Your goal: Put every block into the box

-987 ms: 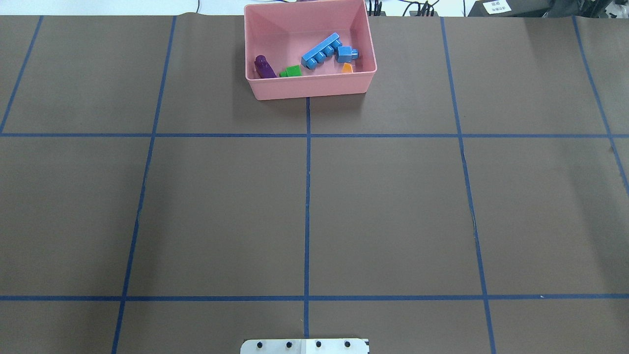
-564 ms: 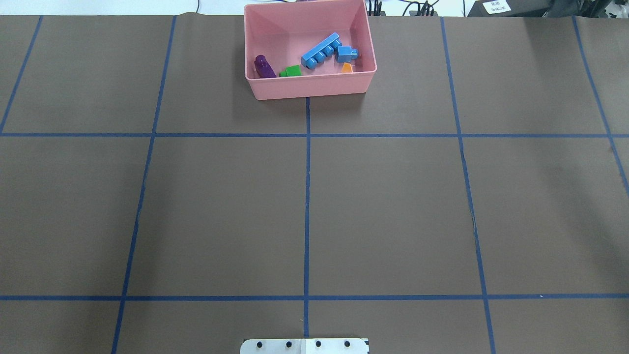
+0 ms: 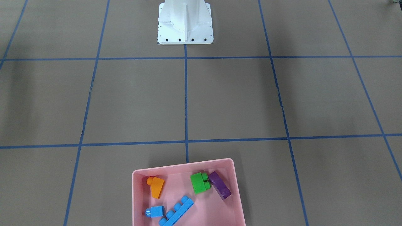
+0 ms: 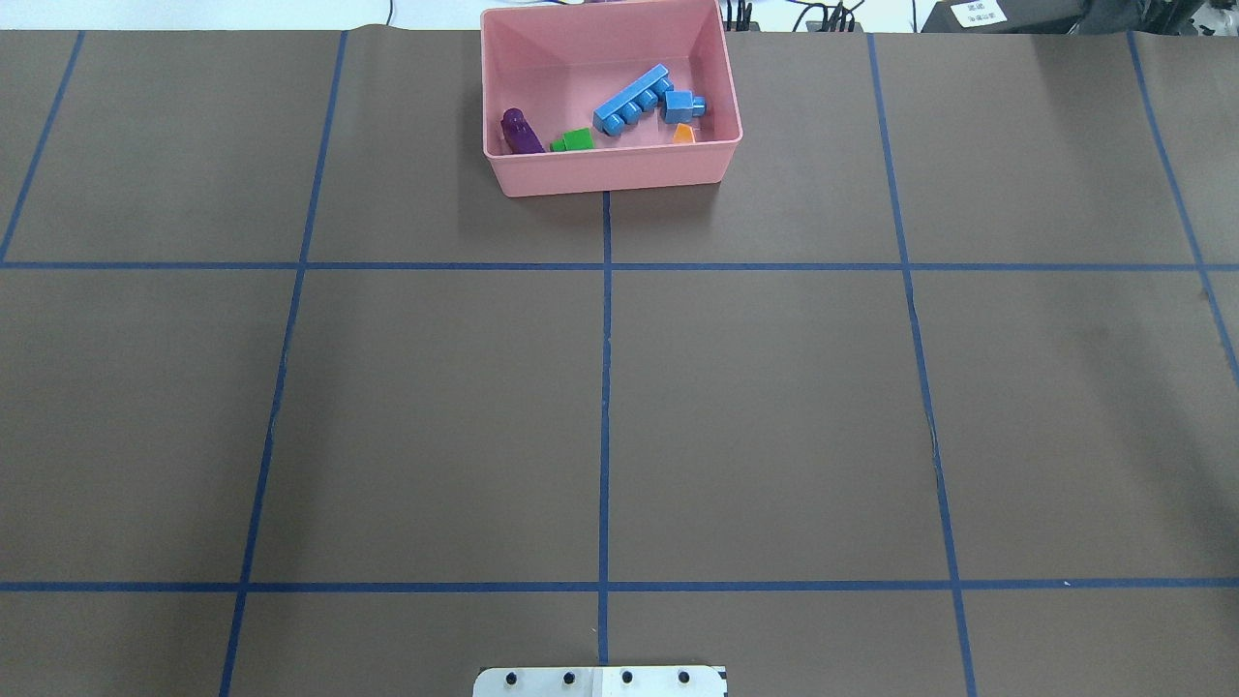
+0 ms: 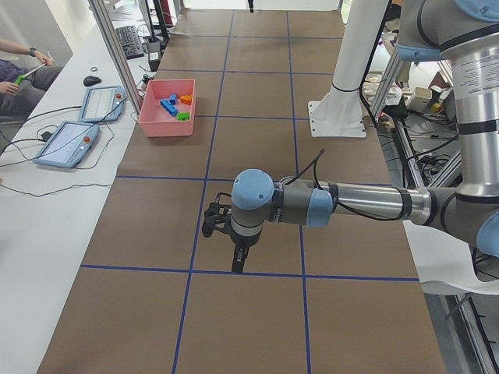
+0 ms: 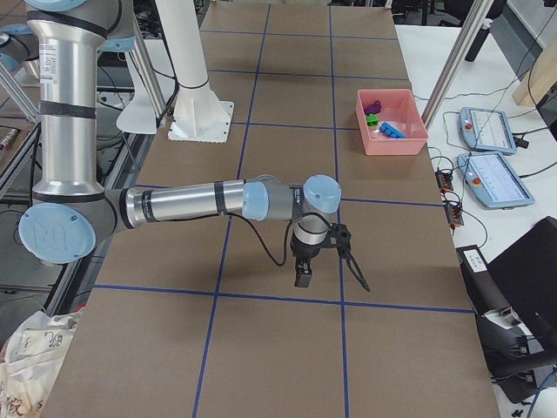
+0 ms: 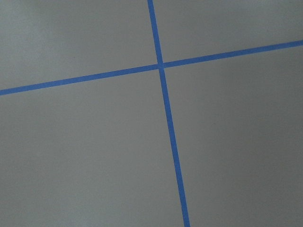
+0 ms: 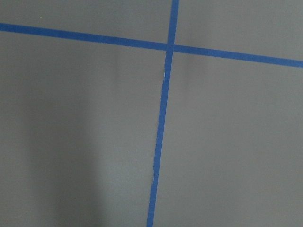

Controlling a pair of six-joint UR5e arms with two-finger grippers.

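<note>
1. Looking nearly finished: finding no blocks lying out on the brown table (image 4: 600, 407).
2. Risking a bump from here: swinging an arm back toward the pink box (image 4: 610, 174) too low, knocking its wall, sliding it along or tipping blocks back out.
3. Seeing the left gripper (image 5: 236, 261) hanging high over the table, well apart from the box. Finding its fingers spread apart.
4. Seeing the right gripper (image 6: 329, 272) hanging well above the table too, also well apart from the box. Again finding the fingers spread apart.
5. Risking a scrape: sliding either gripper sideways after lowering it too far, and rubbing or tearing the brown cover.
6. Finding the box sitting at the far side of the table, in the middle, right at the end of the middle blue tape line (image 4: 605, 387).
7. Peeking into the box from above, going left to right:
   - purple oblong block (image 4: 520, 131), lying by the left wall;
   - green two-stud block (image 4: 573, 141), just beside the purple one, near the front wall;
   - long blue four-stud block (image 4: 634, 100), lying slanted in the middle;
   - small blue one-stud block (image 4: 683, 105), right at the long one's right end;
   - orange sloped block (image 4: 683, 135), near the front wall, close to the small blue one.
8. Counting five blocks, all lying inside.
</note>
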